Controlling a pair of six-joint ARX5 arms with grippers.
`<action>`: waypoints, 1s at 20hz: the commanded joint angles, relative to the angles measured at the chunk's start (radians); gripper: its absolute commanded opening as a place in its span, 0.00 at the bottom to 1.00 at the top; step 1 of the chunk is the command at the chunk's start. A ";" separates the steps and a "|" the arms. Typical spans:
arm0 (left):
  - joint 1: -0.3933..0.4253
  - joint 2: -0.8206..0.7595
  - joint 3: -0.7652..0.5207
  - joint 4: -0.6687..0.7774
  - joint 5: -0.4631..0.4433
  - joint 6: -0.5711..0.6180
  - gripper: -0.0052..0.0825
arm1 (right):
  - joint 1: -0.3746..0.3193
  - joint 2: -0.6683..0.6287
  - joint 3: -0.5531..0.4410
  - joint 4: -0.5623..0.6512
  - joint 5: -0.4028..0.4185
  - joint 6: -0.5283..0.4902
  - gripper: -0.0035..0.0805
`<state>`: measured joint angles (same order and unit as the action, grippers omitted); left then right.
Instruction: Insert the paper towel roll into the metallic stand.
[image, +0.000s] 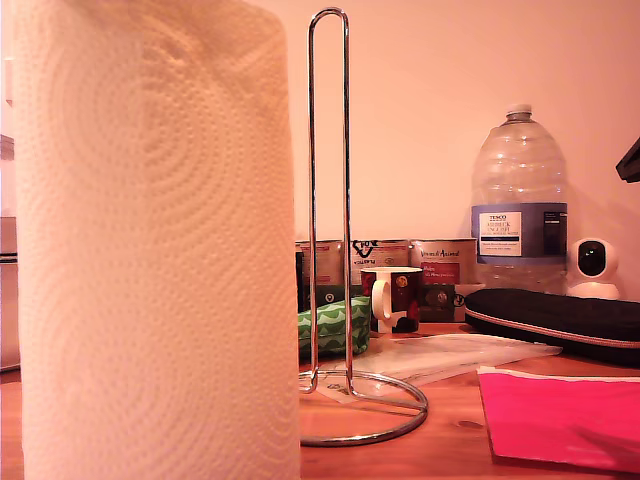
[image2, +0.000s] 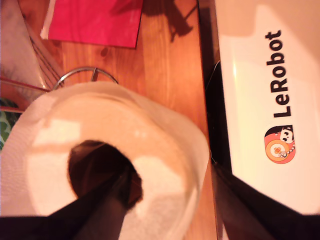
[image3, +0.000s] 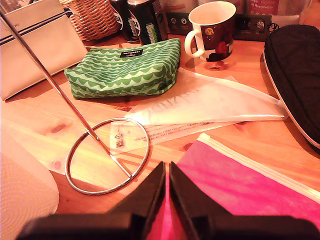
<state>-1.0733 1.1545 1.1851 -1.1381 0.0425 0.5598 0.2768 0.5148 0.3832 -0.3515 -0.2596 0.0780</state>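
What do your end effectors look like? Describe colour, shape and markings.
My second end effector has two matte black wedge-shaped fingers tapering to narrow tips. My first end effector shows only as a blurred black shape. No markings or cables show on either.

you're looking at a plain pale wall (image: 430, 90) behind the setup, tinted pink by warm light. the wooden tabletop (image: 455, 440) shows an orange grain with dark knots. along the wall stand a big clear water bottle (image: 519, 200), a row of tins (image: 440, 265) and a small white camera (image: 596, 268). a wicker basket (image3: 92, 17) sits far back in the second wrist view. soft shadows fall on the wood.
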 joint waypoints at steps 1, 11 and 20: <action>-0.003 0.019 -0.001 0.007 0.001 -0.002 0.59 | 0.005 0.006 -0.009 0.010 -0.003 0.001 0.03; -0.002 0.096 -0.001 -0.027 0.002 -0.010 0.04 | 0.087 0.022 -0.009 0.051 -0.165 0.004 0.11; -0.002 0.094 -0.001 -0.043 -0.001 -0.011 0.04 | 0.273 0.235 -0.019 0.381 -0.165 -0.146 0.30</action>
<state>-1.0737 1.2339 1.1873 -1.1782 0.0433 0.5556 0.5488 0.7170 0.3828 0.0067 -0.4278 -0.0593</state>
